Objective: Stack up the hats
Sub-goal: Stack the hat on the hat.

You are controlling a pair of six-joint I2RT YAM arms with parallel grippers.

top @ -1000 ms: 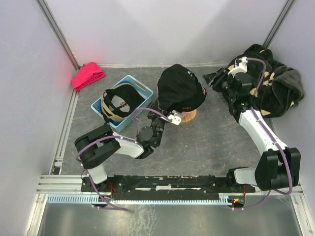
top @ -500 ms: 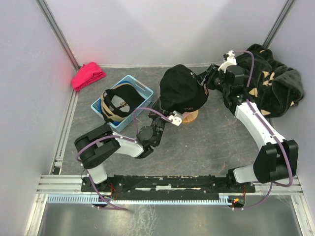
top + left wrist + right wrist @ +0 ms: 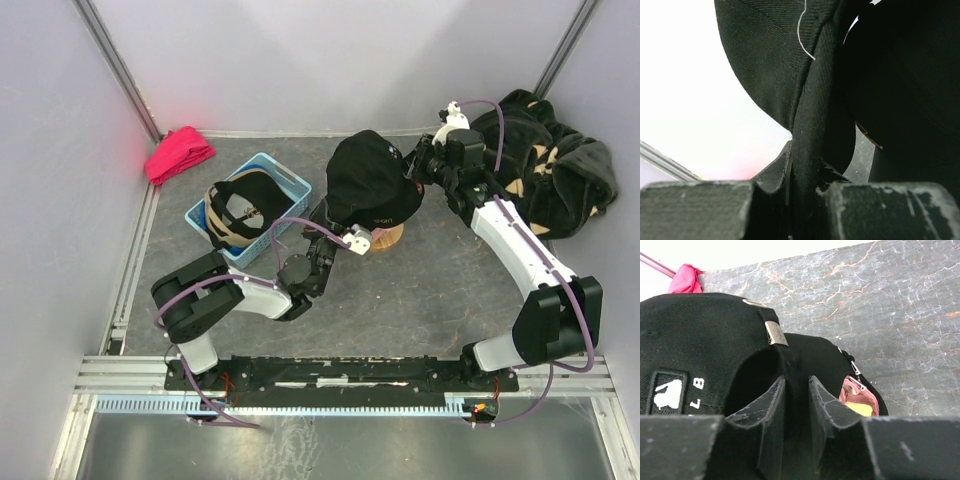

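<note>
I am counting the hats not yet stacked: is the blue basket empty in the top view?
No, a tan and black cap lies inside the blue basket.

Top external: I look down from high behind, over the whole table (image 3: 430, 290).
Left wrist: jammed against the black hat (image 3: 765, 60) (nearly blind).
Right wrist: close on its back; overhead shares this hat.

Stacked black hat (image 3: 370, 180) centre; tan hat (image 3: 238, 208) in basket (image 3: 291, 173).
</note>
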